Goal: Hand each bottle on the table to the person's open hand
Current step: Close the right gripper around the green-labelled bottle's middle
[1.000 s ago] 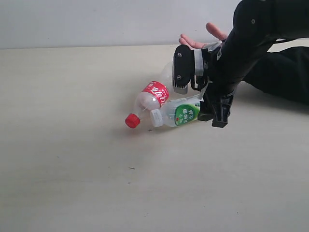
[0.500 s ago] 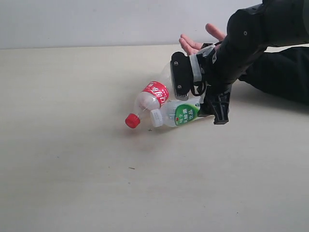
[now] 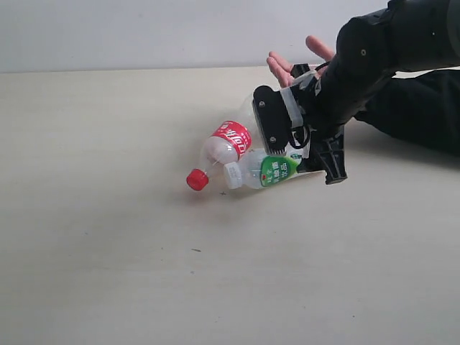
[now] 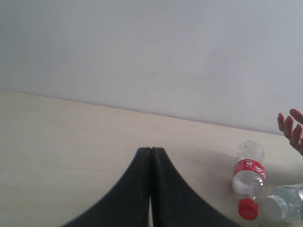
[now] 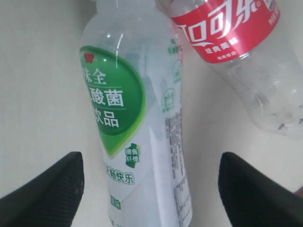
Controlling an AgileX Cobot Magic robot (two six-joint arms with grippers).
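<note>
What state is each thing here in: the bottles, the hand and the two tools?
Red-label bottle: lying on its side, cap on.
Green-label bottle: lying on its side, cap on.
Person's hand: open, fingers spread.
Left tool: shut, empty.
Right tool: open, straddling the green-label bottle.

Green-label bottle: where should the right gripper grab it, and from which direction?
Take the green-label bottle across its labelled body, from above. It lies on its side on the table; the open right gripper straddles it there, and the red-label bottle beside it leaves finger room.
</note>
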